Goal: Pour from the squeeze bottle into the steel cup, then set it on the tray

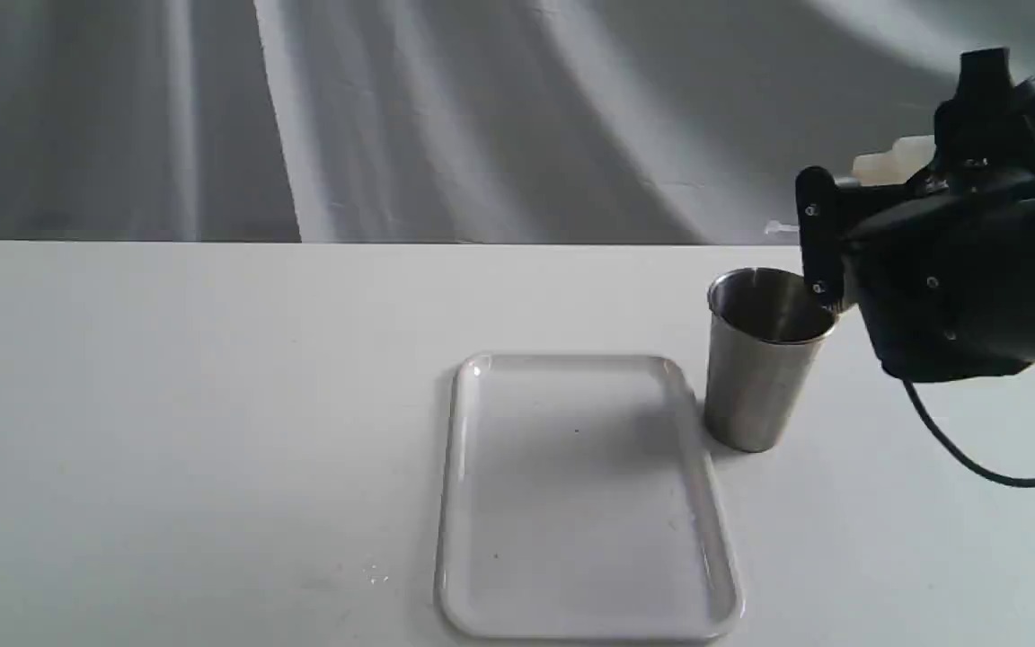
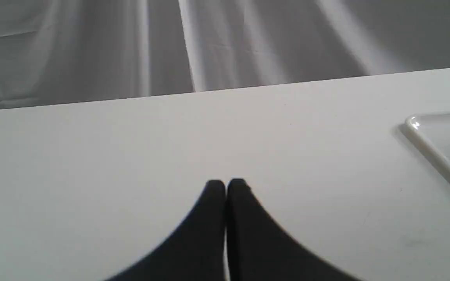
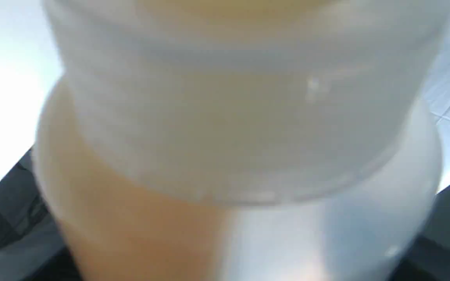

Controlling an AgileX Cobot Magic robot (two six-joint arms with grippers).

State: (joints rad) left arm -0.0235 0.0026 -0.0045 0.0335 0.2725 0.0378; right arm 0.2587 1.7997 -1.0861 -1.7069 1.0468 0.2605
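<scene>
1. Right gripper (image 1: pixel 899 171): I read it as clamped on the bottle (image 3: pixel 233 136), with dark fingers showing on both sides of the body in the right wrist view.
2. The bottle is held off the table (image 1: pixel 167 404), tipped toward horizontal, above and just behind the cup (image 1: pixel 765 377). Amber liquid shows through its wall. I cannot tell whether any liquid is leaving the nozzle.
3. The cup stands upright on the table, just beside the tray's (image 1: pixel 455 503) far right corner and outside its rim.
4. Left gripper (image 2: pixel 226 185): fingers together, gripping nothing, over bare table well apart from the cup. One tray corner shows in its view.
</scene>
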